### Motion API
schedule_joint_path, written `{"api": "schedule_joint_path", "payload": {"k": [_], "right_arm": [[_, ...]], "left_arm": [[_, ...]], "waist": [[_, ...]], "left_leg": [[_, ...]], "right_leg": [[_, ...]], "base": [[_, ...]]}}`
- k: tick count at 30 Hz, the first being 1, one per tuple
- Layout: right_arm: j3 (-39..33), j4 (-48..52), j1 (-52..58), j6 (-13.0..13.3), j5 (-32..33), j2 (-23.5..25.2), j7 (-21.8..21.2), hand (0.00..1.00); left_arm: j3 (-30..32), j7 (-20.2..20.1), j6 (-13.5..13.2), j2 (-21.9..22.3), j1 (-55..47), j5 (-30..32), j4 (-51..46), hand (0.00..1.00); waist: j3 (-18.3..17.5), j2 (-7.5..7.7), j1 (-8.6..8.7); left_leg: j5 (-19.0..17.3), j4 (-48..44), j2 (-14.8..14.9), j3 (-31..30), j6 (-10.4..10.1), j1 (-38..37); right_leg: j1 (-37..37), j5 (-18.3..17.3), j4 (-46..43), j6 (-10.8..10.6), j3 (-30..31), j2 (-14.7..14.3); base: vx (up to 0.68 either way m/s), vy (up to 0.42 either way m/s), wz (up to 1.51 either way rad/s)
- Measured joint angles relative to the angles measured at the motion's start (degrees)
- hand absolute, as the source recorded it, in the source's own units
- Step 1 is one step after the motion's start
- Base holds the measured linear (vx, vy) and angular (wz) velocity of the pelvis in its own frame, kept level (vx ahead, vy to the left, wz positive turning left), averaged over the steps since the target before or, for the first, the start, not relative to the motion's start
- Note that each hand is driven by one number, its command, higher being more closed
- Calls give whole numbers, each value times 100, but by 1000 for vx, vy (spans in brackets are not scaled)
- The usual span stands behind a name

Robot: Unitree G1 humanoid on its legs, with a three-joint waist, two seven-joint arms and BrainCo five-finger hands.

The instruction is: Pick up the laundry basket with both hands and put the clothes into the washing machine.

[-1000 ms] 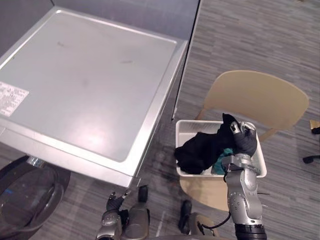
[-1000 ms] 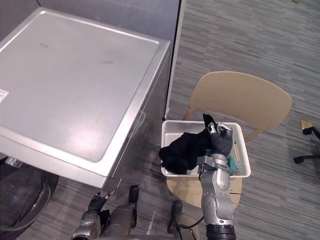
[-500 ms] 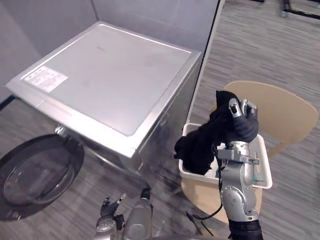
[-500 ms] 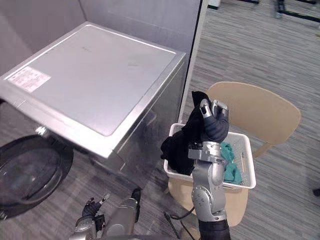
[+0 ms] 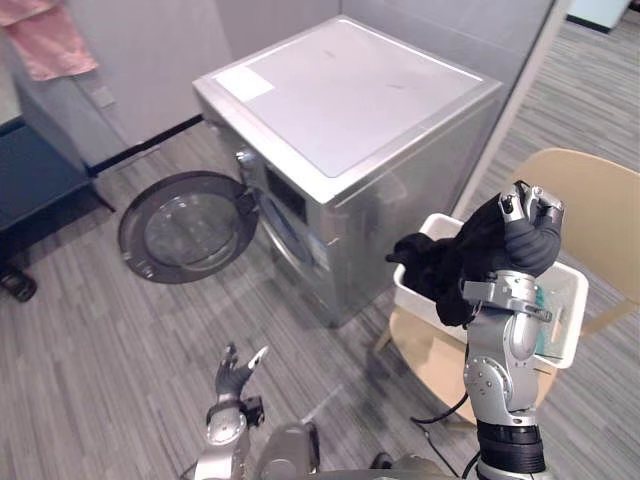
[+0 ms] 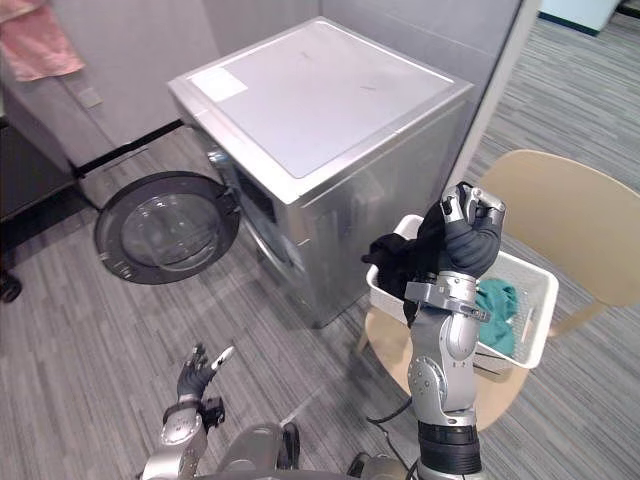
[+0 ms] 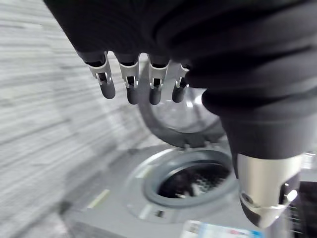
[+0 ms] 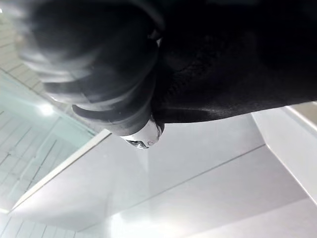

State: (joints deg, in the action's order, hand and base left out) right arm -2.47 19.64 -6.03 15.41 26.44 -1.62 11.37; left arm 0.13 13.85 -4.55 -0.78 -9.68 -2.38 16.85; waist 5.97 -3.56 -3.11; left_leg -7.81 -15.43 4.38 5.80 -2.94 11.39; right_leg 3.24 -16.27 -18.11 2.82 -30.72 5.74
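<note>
My right hand [image 6: 470,238] is raised above the white laundry basket [image 6: 530,270] and is shut on a black garment [image 5: 445,268], which hangs from it toward the washing machine [image 5: 350,95]. Dark cloth [image 8: 233,64] shows against that hand in the right wrist view. A teal cloth [image 6: 497,300] lies in the basket. The washer's round door [image 5: 185,228] stands swung open, and its drum opening [image 7: 190,181] is dark. My left hand [image 5: 236,380] is low near the floor in front of the washer, fingers [image 7: 129,84] straight and holding nothing.
The basket rests on a beige chair [image 5: 595,200] to the right of the washer. A pink cloth [image 5: 45,38] hangs at the far left above a dark low cabinet [image 5: 35,185]. Grey striped floor [image 5: 120,340] spreads in front of the washer.
The camera has swung, bringing the washer's front and open door into view. My right hand has lifted the black garment higher, almost out of the basket. The left hand's fingers have stayed spread.
</note>
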Motion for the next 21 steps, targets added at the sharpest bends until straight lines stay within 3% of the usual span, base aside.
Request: {"api": "schedule_joint_path", "payload": {"k": [1,3,6,14,15,19,20,21], "right_arm": [[72,-19,-4,-17,5,63,-47,100],[377,-23,-64,-22,75,148,-213,100],[1444,-136,-259,-53,287,154,-618,100],[3849,-938,-1420,-224,1009,577,-1170,100],[4075,-1002,-1502,-278,1139,618,-1170,100],[4129,-996,-1583,-218,1548,639,-1097,100],[4086,-973,-1676,-215,1607,625,-1024,100],[3919,-878,-1803,-162,1639,590,-982,100]], "left_arm": [[-247,-3,-143,-21,20,90,-460,0],[-527,-18,-291,-40,0,213,-944,0],[-1079,-111,-443,-155,-3,430,-1357,0],[-2544,-95,-480,-165,961,1068,-1382,0],[-2576,8,-480,-164,1111,1220,-1372,100],[-2712,398,-436,-191,1854,1477,-919,100],[-2723,491,-425,-185,2030,1497,-802,100],[-2728,599,-401,-162,2309,1552,-632,100]], "waist": [[-4,26,44],[-8,38,46],[-106,56,64],[-185,187,57],[-188,194,33],[-181,229,65],[-185,235,93],[-182,239,132]], "left_leg": [[307,526,-143,-111,36,-198],[525,892,-255,-128,130,-421],[683,1168,-394,-96,266,-636],[1089,1788,-487,-11,367,-987],[1143,1870,-491,-13,368,-1021],[1124,1831,-470,-234,363,-583],[1060,1813,-375,124,450,-439],[1036,1530,-103,1071,487,-124]], "right_leg": [[-5,165,75,-66,-29,67],[-111,302,220,-146,157,90],[-212,397,344,-283,298,160],[-192,550,332,-331,479,209],[-191,559,333,-330,485,204],[-156,677,493,-338,-55,205],[-147,771,656,-342,-265,184],[-105,896,870,-337,-595,187]], "base": [[-108,127,62],[-68,174,26],[-55,127,-3],[-53,28,-8],[-42,-2,2],[-86,-18,60],[-24,-4,104],[12,-9,104]]}}
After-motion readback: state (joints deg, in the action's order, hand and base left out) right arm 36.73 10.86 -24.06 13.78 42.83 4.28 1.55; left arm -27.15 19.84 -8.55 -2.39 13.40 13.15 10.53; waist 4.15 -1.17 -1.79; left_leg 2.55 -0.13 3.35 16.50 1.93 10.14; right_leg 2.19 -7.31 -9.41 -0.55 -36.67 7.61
